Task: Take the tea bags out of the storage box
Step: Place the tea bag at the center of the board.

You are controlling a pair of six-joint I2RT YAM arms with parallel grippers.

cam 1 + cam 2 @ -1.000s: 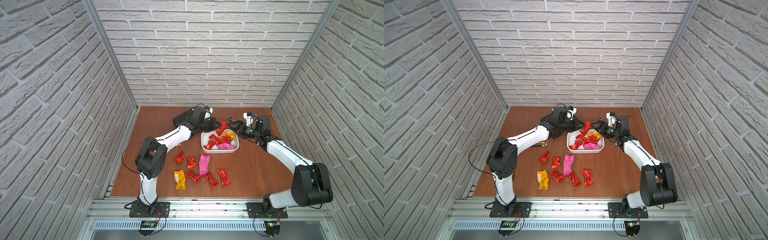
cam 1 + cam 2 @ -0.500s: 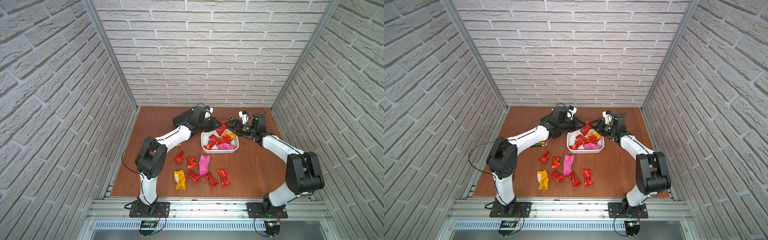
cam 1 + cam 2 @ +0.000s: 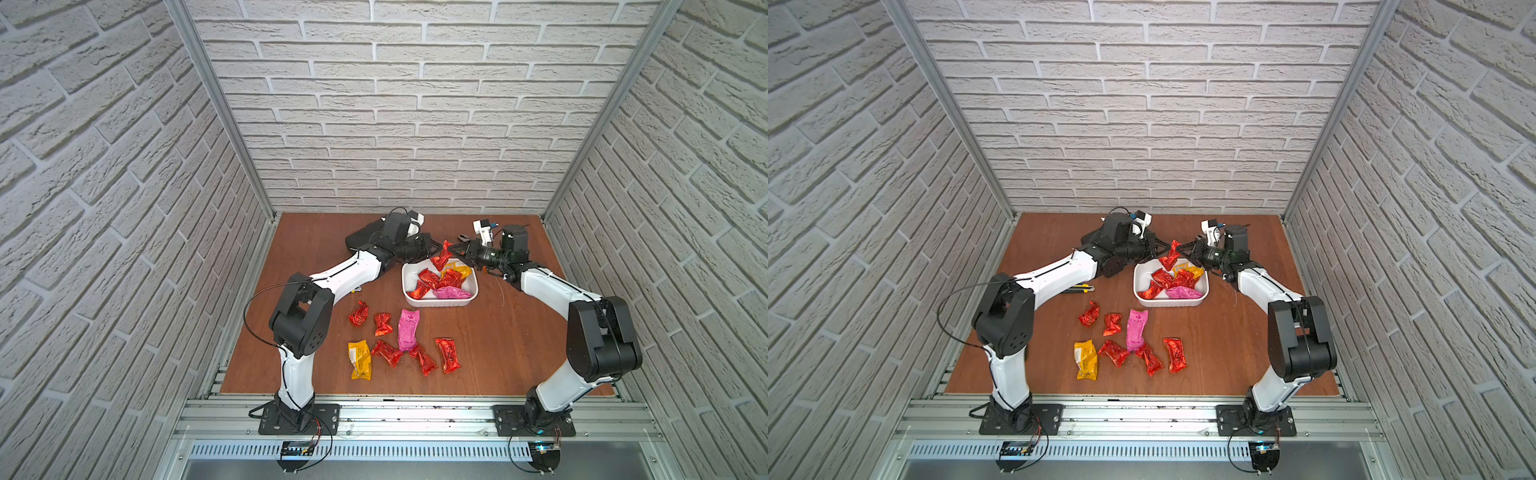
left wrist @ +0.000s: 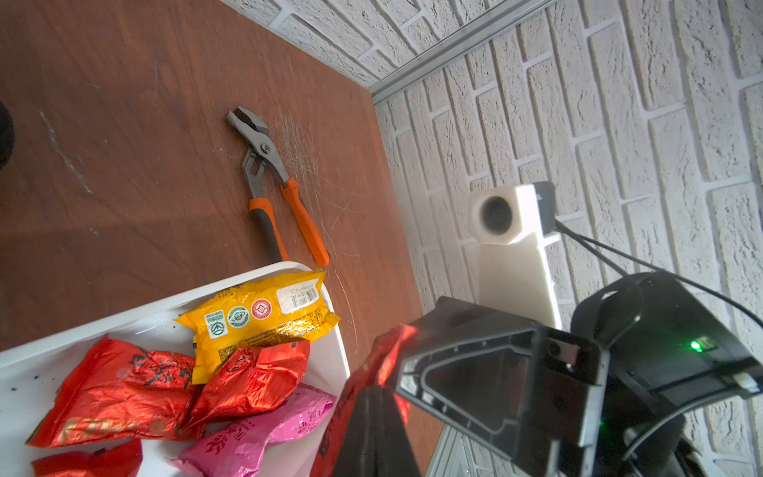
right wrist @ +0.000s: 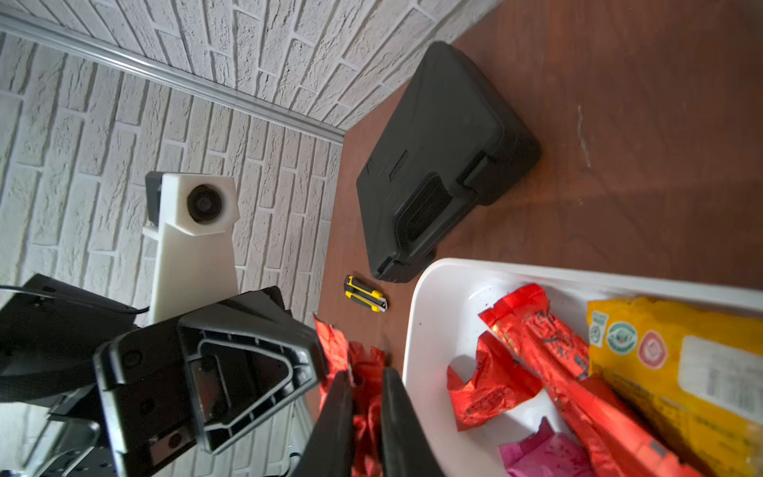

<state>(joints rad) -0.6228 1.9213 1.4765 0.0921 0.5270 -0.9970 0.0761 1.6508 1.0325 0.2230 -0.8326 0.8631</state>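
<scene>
Sitting on the brown table (image 3: 511,332): black case (image 5: 433,165) far left, white storage box (image 3: 438,302) mid-table with red, yellow and pink tea bags (image 3: 440,282) inside. Seven more packets (image 3: 408,330) lie loose nearer the arm bases. One red tea bag (image 3: 441,254) hangs over the box's far rim, pinched from both sides: left gripper (image 3: 435,248) fingers clamped on it, right gripper (image 3: 454,248) fingers too. Pliers (image 4: 272,181) and utility knife (image 5: 365,293) lie near the box.
</scene>
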